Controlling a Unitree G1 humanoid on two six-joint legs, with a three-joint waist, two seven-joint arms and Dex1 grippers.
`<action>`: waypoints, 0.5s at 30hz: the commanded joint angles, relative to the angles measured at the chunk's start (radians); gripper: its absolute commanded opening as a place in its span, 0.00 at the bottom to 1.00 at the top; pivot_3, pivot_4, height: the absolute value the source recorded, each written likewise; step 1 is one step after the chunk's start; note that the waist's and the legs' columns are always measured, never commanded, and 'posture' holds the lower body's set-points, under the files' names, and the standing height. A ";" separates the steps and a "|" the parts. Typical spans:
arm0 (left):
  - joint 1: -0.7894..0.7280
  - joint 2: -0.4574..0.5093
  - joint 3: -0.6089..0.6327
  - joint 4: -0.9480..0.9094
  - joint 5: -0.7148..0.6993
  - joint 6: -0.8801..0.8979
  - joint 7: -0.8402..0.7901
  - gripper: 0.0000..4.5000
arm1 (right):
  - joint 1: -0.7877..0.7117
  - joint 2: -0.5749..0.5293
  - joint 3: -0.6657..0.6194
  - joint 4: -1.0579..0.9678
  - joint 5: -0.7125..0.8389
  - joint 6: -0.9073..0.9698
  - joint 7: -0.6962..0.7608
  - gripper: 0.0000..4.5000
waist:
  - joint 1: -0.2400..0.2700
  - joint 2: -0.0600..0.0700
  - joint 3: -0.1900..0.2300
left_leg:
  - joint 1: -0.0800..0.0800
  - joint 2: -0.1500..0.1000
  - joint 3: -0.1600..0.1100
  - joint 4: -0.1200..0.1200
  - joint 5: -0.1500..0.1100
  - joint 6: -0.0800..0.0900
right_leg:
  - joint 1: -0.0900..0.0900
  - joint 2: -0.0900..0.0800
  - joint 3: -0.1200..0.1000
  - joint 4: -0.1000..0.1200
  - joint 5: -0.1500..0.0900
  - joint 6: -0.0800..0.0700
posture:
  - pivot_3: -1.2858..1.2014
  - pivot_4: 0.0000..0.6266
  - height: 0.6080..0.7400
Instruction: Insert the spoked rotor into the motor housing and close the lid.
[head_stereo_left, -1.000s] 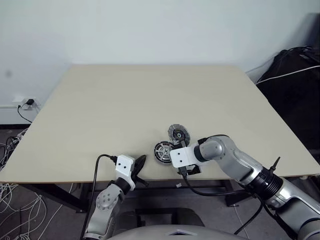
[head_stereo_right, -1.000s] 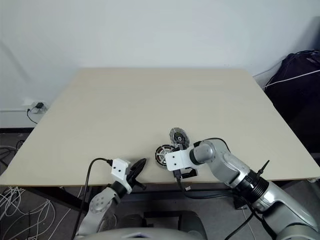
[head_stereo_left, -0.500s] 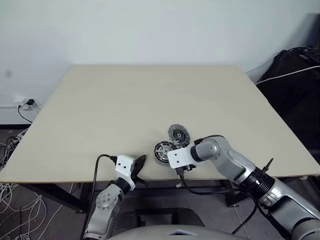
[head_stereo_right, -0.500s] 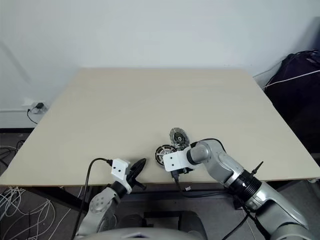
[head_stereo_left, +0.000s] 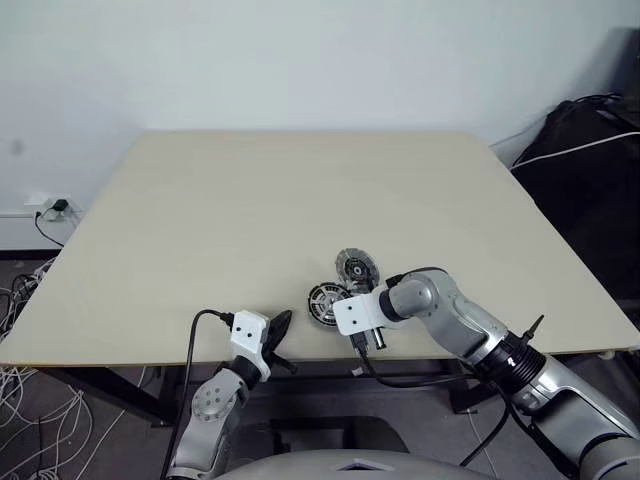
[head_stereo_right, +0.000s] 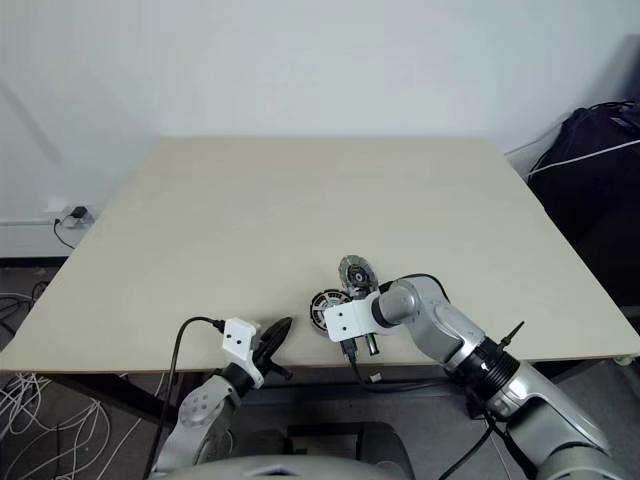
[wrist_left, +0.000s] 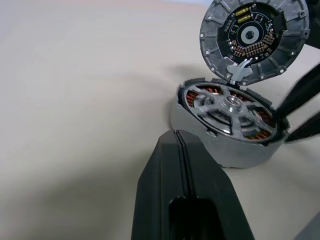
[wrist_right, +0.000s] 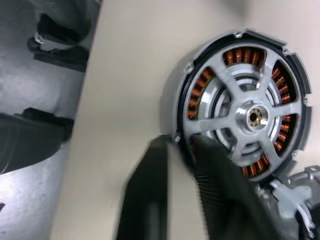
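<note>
The motor housing (wrist_left: 235, 156) sits near the table's front edge, with copper windings showing inside its dark rim. The spoked rotor (wrist_right: 252, 117) lies seated inside it. The lid (wrist_left: 252, 37) stands tilted up behind the housing, joined to it at a small bracket, its dark inner face showing. My right gripper (wrist_right: 177, 142) reaches down at the housing's near rim, one finger outside and one over the rim, closed on it. My left gripper (wrist_left: 177, 150) is shut and holds nothing, hovering a little to the left of the housing (head_stereo_left: 325, 302).
The tan table (head_stereo_left: 250, 210) stretches far back and to both sides. A black bag (head_stereo_left: 590, 150) lies off the table's right edge. Cables are on the floor and a socket is on the wall at the left.
My right gripper's fingers have closed from wide apart onto the housing's rim, and its wrist has edged slightly left. The left arm, housing and lid have stayed put.
</note>
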 joint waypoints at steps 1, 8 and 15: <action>-0.004 -0.004 -0.004 -0.024 0.002 -0.013 0.005 0.00 | -0.014 0.003 -0.028 0.000 -0.008 -0.006 -0.001 0.03 | 0.001 0.000 0.000 | 0.000 0.000 0.000 0.000 0.000 0.000 | 0.000 0.000 0.000 0.000 0.000 0.000 | 0.52 0.00 1.00; -0.004 -0.003 -0.006 -0.026 0.003 -0.011 0.006 0.00 | 0.003 0.029 -0.051 -0.024 0.017 0.051 -0.003 0.03 | 0.000 0.000 0.000 | 0.000 0.000 0.000 0.001 0.000 0.000 | 0.000 0.000 0.000 0.000 0.000 0.000 | 0.52 0.00 1.00; -0.005 -0.003 -0.004 -0.026 0.001 -0.011 0.007 0.00 | 0.018 0.098 -0.091 -0.086 0.077 0.242 0.015 0.03 | -0.002 0.000 0.000 | 0.000 0.001 0.000 0.001 0.000 -0.001 | -0.001 0.000 0.000 0.001 0.001 -0.001 | 0.52 0.00 1.00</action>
